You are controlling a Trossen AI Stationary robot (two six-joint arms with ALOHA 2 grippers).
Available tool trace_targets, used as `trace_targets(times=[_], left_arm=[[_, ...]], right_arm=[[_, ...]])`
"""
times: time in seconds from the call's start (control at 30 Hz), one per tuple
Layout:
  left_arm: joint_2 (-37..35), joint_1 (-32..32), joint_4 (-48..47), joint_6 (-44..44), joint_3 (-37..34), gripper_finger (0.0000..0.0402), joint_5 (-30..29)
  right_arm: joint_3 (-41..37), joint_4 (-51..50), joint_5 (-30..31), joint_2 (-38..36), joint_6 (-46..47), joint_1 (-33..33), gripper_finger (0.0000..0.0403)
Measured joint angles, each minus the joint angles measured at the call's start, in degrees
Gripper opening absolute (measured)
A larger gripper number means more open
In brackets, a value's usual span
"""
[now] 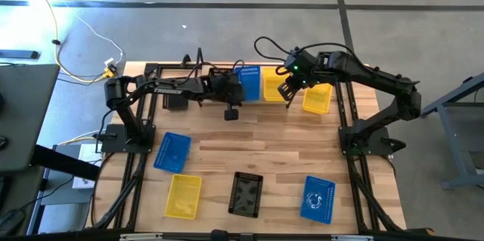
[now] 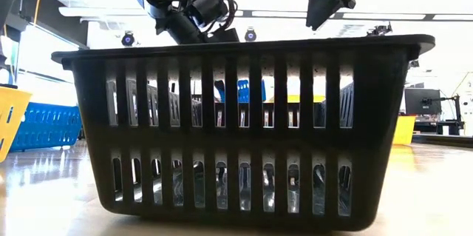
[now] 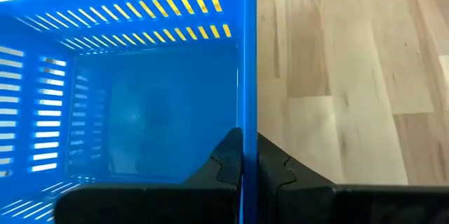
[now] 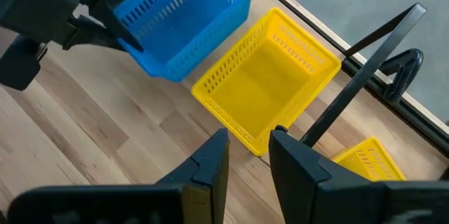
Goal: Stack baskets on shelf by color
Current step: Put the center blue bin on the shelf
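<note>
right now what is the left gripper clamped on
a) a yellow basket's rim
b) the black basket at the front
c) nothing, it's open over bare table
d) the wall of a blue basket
d: in the left wrist view the left gripper has its fingers on either side of the blue basket's side wall, and the right wrist view shows that basket tilted in its hold.

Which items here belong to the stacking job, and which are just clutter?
Job: blue basket gripped by the left hand; yellow basket below the open right hand; black basket; the other baskets on the table.
Clutter: white cables on the floor.
</note>
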Motion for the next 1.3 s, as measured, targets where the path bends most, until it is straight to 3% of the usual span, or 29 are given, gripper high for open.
trace_targets(times=[0.57,1.0,1.3], left_arm=[[1.1,-0.2,0.4,0.1,0.0,0.0002,-0.5],[1.1,-0.5,1.2,0.1,0.0,0.0074,-3.9],[1.1,-1.1,3.3,-0.5,0.0,0.0083,-3.7]], right_arm=[[0.0,-0.8,0.0,0.0,-0.1,0.0,0.0089],[0.0,-1.5,-0.1,0.0,0.0,0.0,0.0089],[0.0,-1.5,-0.1,0.0,-0.1,0.0,0.0089]])
